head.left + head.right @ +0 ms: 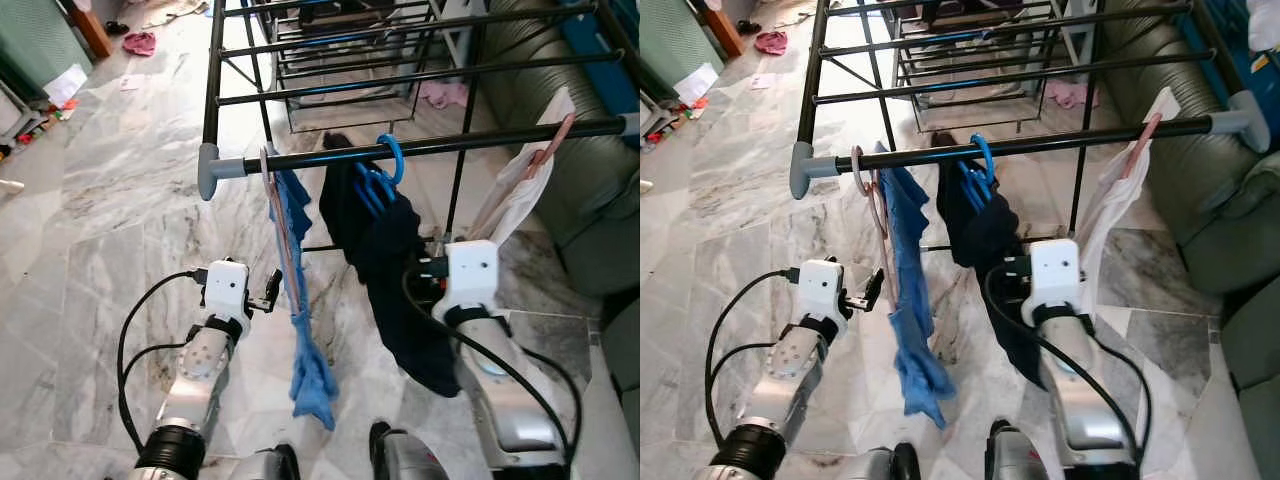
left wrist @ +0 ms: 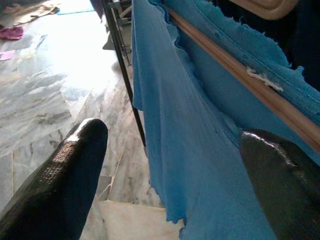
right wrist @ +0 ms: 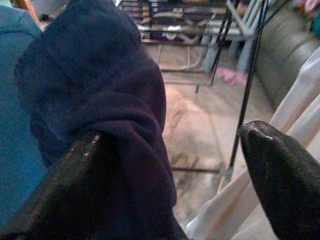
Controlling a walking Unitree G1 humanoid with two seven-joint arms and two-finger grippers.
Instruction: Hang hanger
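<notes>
A black drying rack's front bar (image 1: 440, 147) carries three hangers. A pinkish wooden hanger (image 1: 268, 175) holds a blue cloth (image 1: 298, 260), a blue hanger (image 1: 392, 158) holds a dark navy garment (image 1: 385, 250), and a pink hanger (image 1: 552, 140) holds a white garment (image 1: 515, 195). My left gripper (image 1: 270, 290) is open just left of the blue cloth. In the left wrist view the blue cloth (image 2: 190, 125) and the hanger's wooden arm (image 2: 240, 75) lie beyond the left gripper's fingers (image 2: 65, 175). My right gripper (image 3: 172, 135) is open, and the navy garment (image 3: 100, 90) drapes against one finger.
A green sofa (image 1: 590, 200) stands close on the right. A second rack (image 1: 350, 60) stands behind the first. Pink clothes (image 1: 140, 42) and papers lie on the marble floor (image 1: 100, 220) at the far left. Black cables loop beside both arms.
</notes>
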